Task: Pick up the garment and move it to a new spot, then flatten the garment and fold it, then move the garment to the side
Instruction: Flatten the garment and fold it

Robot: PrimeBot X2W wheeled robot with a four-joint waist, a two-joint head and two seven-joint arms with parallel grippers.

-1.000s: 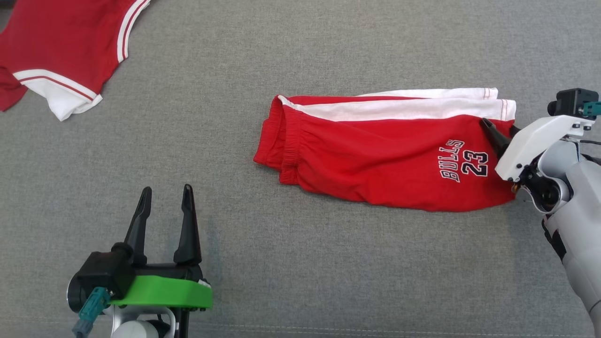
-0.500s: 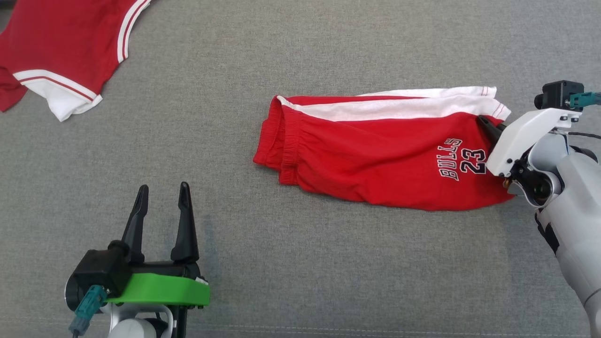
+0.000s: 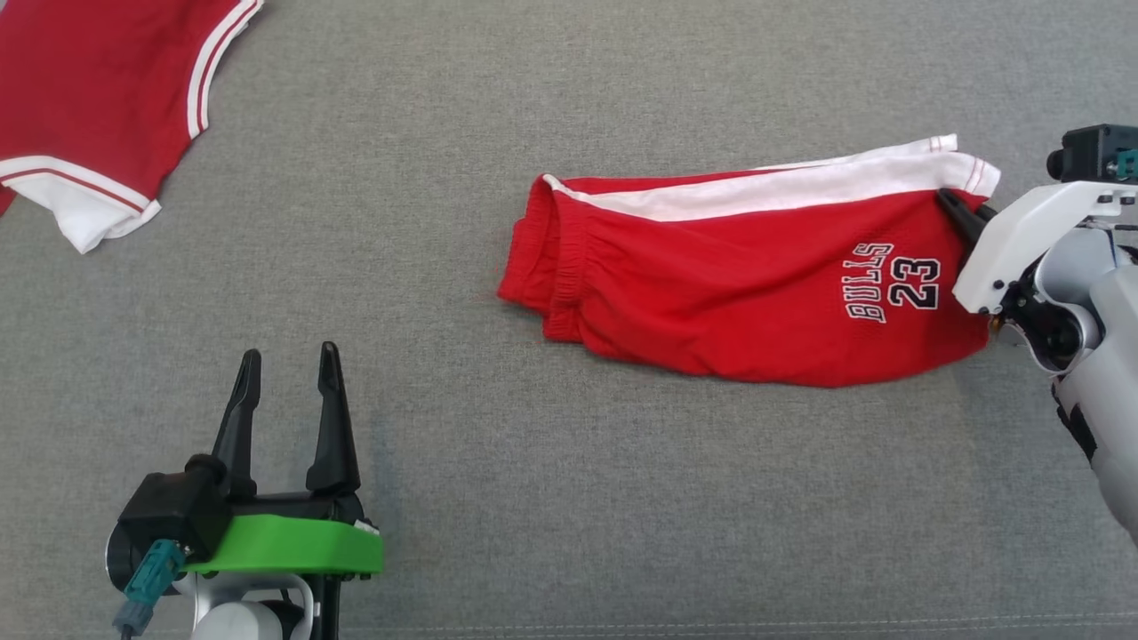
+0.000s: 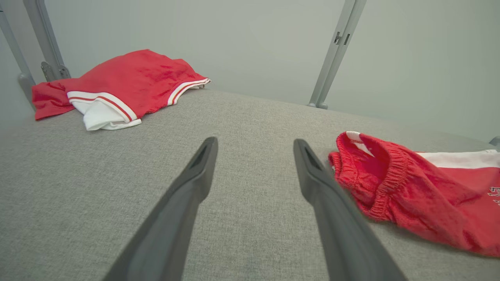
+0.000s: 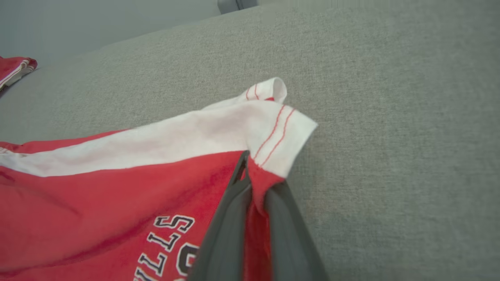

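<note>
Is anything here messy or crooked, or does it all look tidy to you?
Mostly tidy. The red shorts lie slanted, their white hem corner pinched up by the right gripper, and a second red garment sits bunched at the far left.

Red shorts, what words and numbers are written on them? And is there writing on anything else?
"BULLS": white-outlined letters on the red shorts, near the leg hem.
"23": black number with a white outline beside that word, on the same shorts.
Left wrist view: a scrap of that print at the picture's edge, cut off, unreadable.
The red and white garment at the far left: no writing visible.
</note>
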